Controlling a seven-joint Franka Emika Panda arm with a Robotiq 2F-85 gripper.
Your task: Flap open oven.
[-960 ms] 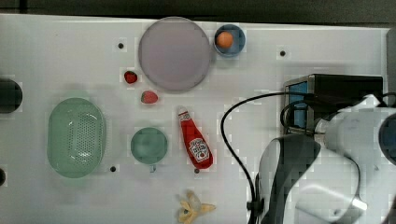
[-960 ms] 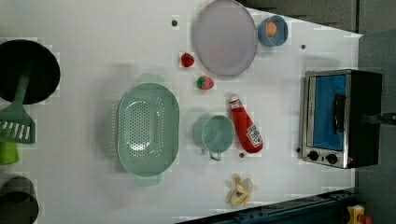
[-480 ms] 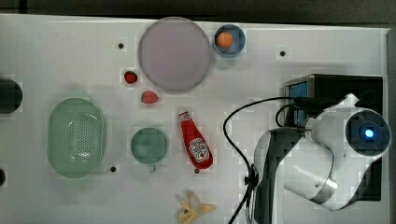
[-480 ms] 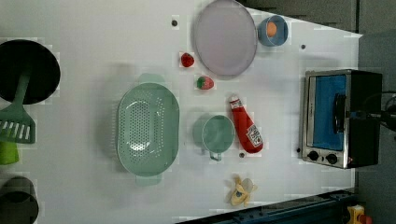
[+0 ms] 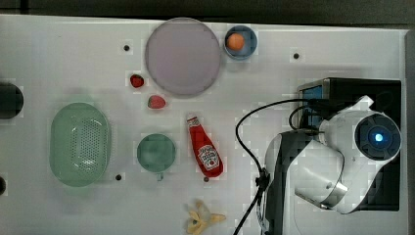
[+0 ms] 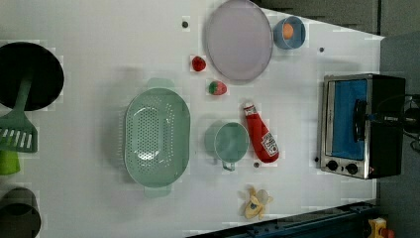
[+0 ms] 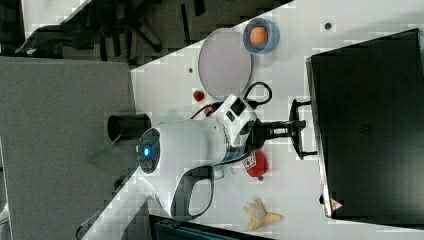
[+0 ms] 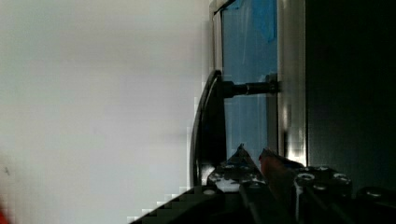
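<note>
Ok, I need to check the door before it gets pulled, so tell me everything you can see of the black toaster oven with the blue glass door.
The black boxy toaster oven sits at the white table's edge, on the left view's right. It has a silver front frame, a blue-tinted glass door, shut flat, a dark bar handle on short standoffs, and small black knobs at one end. The gripper is at the handle; its grip cannot be judged.

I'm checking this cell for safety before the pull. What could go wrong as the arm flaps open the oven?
The end effector sits at the oven door handle; a shallow hold might slip off. The oven looks unanchored on the table, so pulling could drag it. The ketchup bottle lies in front and could be struck if that happens.
</note>
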